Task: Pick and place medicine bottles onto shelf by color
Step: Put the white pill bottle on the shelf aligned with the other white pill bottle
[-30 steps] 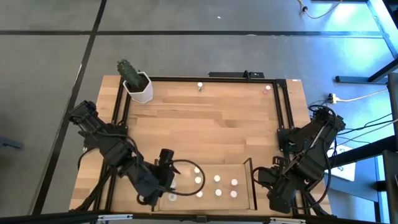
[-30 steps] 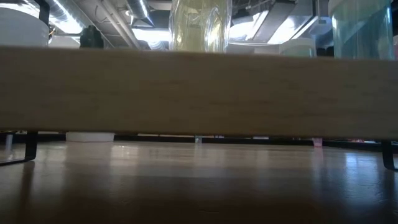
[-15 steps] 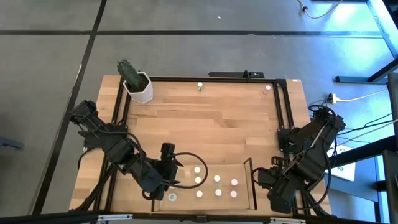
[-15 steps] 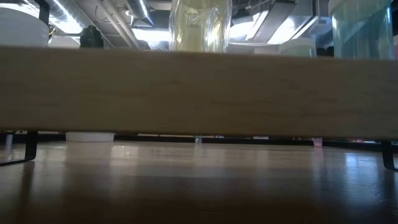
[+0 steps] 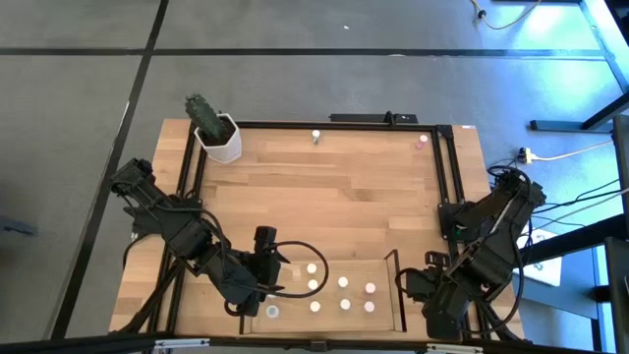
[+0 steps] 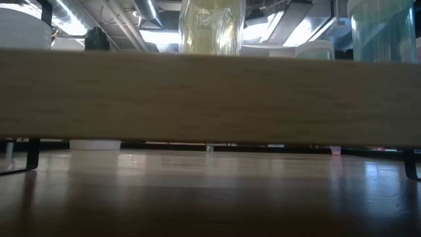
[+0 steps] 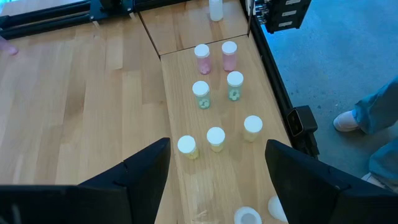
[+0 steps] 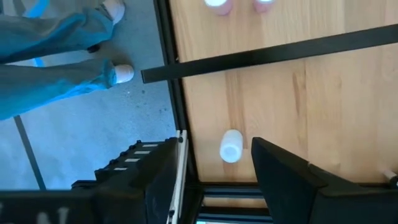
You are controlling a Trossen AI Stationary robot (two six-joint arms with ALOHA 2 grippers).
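Note:
The shelf (image 5: 391, 264), a light-wood board raised on black metal brackets, lies at the table's near edge. Several tiny bottles stand on it: cream ones (image 7: 216, 137), greenish ones (image 7: 201, 93) and pink ones (image 7: 202, 57). Two more bottles stand at the far edge, a white one (image 5: 315, 136) and a pink one (image 5: 421, 141). My left gripper (image 5: 263, 264) (image 7: 217, 144) is open and empty above the shelf's left part. My right gripper (image 5: 432, 287) (image 8: 216, 142) is open at the shelf's right end, above a white bottle (image 8: 231, 147) on the table.
A white hexagonal pot with a green cactus (image 5: 218, 136) stands at the far left corner. A black metal frame (image 5: 447, 167) runs around the tabletop. A person's legs in blue trousers (image 8: 56, 68) stand beside the table's near right side. The table's middle is bare wood.
My left gripper has drawn back from the shelf's near left corner toward the far edge. A pale bottle still stands in that corner. The right arm has shifted slightly.

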